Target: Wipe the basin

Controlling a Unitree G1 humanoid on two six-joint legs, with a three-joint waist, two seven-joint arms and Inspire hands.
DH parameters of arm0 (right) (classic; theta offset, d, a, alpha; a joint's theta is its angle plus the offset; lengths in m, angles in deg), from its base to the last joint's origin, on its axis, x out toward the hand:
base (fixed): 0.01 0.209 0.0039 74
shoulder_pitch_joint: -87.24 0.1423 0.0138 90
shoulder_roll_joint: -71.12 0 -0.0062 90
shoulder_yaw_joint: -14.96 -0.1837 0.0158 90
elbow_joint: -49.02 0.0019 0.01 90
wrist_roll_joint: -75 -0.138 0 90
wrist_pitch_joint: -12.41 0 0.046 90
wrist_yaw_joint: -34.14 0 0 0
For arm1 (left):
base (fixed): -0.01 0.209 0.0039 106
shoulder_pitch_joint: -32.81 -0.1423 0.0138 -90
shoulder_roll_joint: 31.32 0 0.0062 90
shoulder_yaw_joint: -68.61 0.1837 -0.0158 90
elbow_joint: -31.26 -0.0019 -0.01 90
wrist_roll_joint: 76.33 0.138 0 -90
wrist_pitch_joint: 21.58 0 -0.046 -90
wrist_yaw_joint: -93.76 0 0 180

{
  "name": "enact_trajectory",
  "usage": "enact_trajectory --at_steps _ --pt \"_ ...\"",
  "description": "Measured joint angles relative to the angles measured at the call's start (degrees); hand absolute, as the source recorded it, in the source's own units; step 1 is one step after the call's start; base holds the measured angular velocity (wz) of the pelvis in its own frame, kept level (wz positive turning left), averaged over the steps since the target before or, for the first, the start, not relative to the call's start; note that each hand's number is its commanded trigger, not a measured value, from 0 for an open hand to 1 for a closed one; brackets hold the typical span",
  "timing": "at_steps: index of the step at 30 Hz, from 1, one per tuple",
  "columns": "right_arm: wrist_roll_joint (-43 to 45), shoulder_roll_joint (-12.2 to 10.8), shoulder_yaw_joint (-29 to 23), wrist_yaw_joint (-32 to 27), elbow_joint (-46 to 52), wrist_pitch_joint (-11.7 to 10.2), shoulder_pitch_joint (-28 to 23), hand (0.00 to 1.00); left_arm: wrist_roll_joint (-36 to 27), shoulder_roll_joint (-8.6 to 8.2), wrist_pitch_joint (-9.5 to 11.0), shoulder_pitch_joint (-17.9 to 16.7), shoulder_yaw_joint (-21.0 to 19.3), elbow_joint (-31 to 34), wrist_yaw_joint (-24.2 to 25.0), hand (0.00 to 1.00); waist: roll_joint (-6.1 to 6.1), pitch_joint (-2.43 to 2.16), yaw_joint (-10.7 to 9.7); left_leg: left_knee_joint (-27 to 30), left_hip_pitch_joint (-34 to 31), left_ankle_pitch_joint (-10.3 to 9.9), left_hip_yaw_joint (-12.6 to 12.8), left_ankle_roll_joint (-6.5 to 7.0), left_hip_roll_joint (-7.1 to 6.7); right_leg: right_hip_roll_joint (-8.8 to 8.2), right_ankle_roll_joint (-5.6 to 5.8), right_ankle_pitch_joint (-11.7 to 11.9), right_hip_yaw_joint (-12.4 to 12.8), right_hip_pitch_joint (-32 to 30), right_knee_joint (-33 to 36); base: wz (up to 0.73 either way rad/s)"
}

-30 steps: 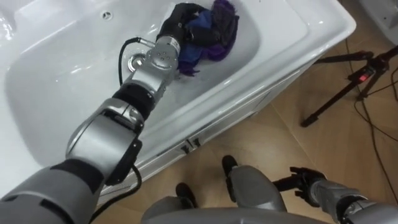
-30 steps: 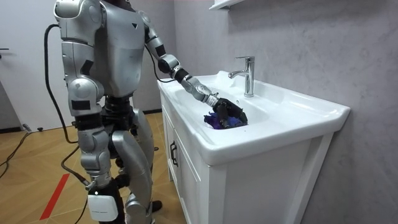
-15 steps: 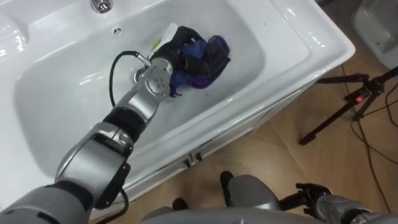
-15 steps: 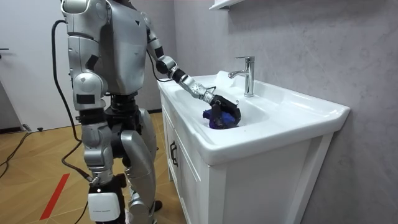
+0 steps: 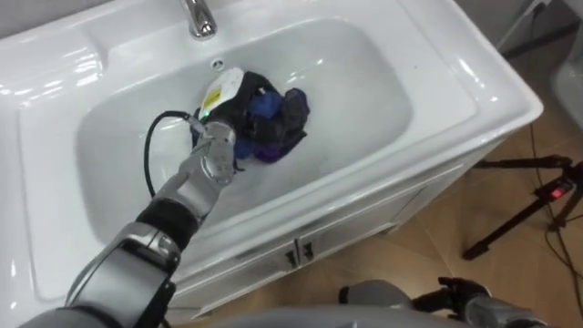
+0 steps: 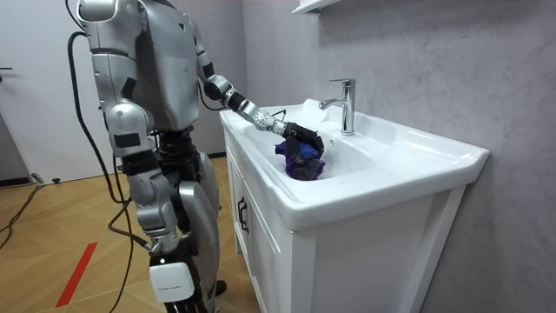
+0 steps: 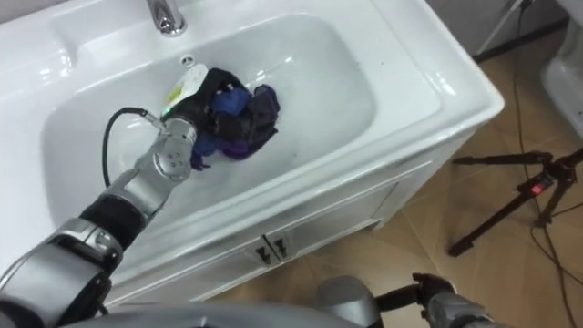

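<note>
A white basin (image 5: 383,87) is set in a white vanity, with a chrome tap (image 5: 199,18) at its back rim. A bunched purple and blue cloth (image 5: 281,126) lies on the basin floor in front of the tap. My left hand (image 5: 235,102) is curled round the cloth's left side and presses it onto the bowl. In the room view I stand at the vanity's front, and the left hand (image 6: 304,136) reaches over the rim to the cloth (image 6: 301,162). My right hand (image 5: 455,293) hangs low beside me, below the vanity front.
The vanity's cabinet doors (image 5: 296,253) face me below the rim. A black tripod (image 5: 528,205) stands on the wooden floor to my right. A grey wall and a shelf (image 6: 317,5) are behind the tap (image 6: 343,104).
My left hand has dragged the cloth across the basin floor, from the right part towards the middle in front of the tap. My head camera has shifted as well.
</note>
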Motion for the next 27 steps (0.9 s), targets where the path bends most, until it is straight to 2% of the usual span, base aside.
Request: enact_trajectory --at_steps 2,5,7,12,17,20,27 --pt "0.21 -0.03 -1.65 0.01 0.28 0.0 -0.64 0.0 -0.01 1.01 -0.41 -2.41 0.01 3.78 -0.69 1.0 -0.25 0.12 -0.18 -0.04 0.18 0.0 -0.24 0.0 -0.01 -0.01 0.02 -0.04 -0.32 0.68 -0.78 0.07" --pt "0.55 -0.19 -2.62 -0.11 0.25 0.19 -1.0 0.0 0.36 1.58 -0.92 -3.42 -0.08 5.76 -1.38 1.0 -0.55 0.25 0.25 -0.05 0.16 0.0 -0.52 -0.01 -0.01 -0.01 0.03 -0.05 -0.61 0.81 -0.89 0.04" --pt "0.38 -0.36 -3.92 -0.1 0.17 0.2 -1.12 0.0 2.8 2.21 -1.4 -4.53 -0.1 7.59 -1.39 1.0 -0.65 0.31 0.67 -0.15 0.33 -0.02 -0.65 -0.03 0.03 0.1 0.01 0.05 -0.66 1.37 -1.82 0.0" --pt "1.38 -1.21 -4.19 -0.42 0.27 0.02 -1.18 0.0 6.04 2.29 -1.55 -6.84 -0.66 7.59 -2.03 1.0 -0.67 0.29 2.56 -0.42 1.45 -0.24 -0.65 -0.3 0.21 0.29 -0.03 0.07 -0.74 2.57 -2.28 0.0" --pt "3.43 -1.08 -5.62 -0.78 0.33 0.08 -1.93 0.0 9.1 4.04 -2.41 -10.67 -2.89 7.6 -3.37 1.0 -0.23 0.21 3.11 -1.26 2.76 -0.34 -1.3 -0.49 0.4 0.5 -0.15 0.13 -1.59 4.07 -2.93 0.05" --pt "4.79 -0.9 -6.32 -0.73 0.32 0.15 -2.15 0.0 12.43 5.43 -3.27 -11.14 -4.14 7.66 -3.9 1.0 0.23 0.2 3.58 -1.37 2.79 -0.34 -1.36 -0.49 0.39 0.51 -0.15 0.13 -1.6 4.06 -2.92 0.0" --pt "6.72 -0.4 -6.35 -0.55 0.28 0.16 -3.25 0.0 16.39 5.76 -3.25 -11.25 -6.86 8.16 -7.85 1.0 0.76 -0.01 4.72 -1.36 3.17 -0.35 -2.22 -0.51 0.37 0.44 -0.17 0.13 -2.61 4.66 -2.88 0.05"
